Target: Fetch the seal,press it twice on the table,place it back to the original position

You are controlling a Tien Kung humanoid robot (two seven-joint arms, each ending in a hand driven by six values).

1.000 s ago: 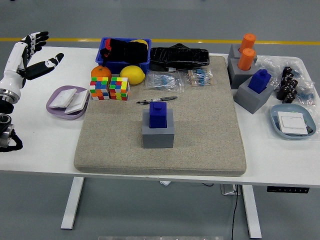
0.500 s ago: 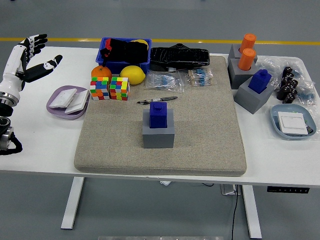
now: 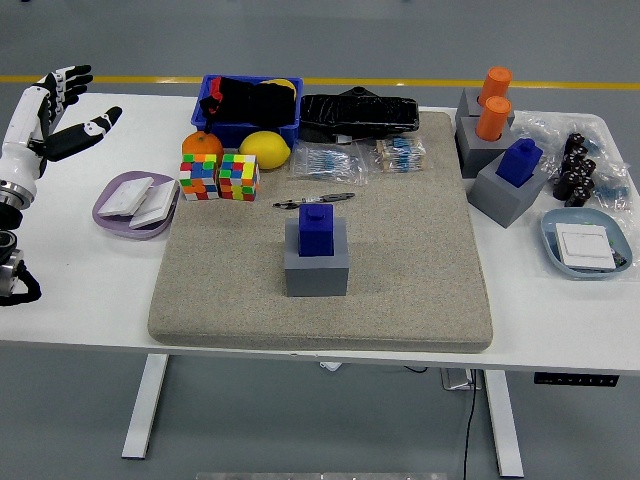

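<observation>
A blue seal (image 3: 317, 229) stands upright in a grey block holder (image 3: 317, 268) in the middle of the beige mat (image 3: 400, 250). My left hand (image 3: 62, 112) is raised over the table's far left edge, fingers spread and holding nothing, far from the seal. A second blue seal (image 3: 519, 161) sits in another grey holder (image 3: 505, 195) at the right. My right hand is out of view.
A purple plate (image 3: 134, 205), two colourful cubes (image 3: 219, 176), an orange (image 3: 201, 144), a lemon (image 3: 265, 149), a blue bin (image 3: 250, 105) and a pen (image 3: 314, 201) lie left and behind. Orange cylinders (image 3: 493, 103), a blue dish (image 3: 585, 245) stand right.
My left hand has drifted slightly left and up toward the picture's edge, still spread. The seal and the other objects have stayed put.
</observation>
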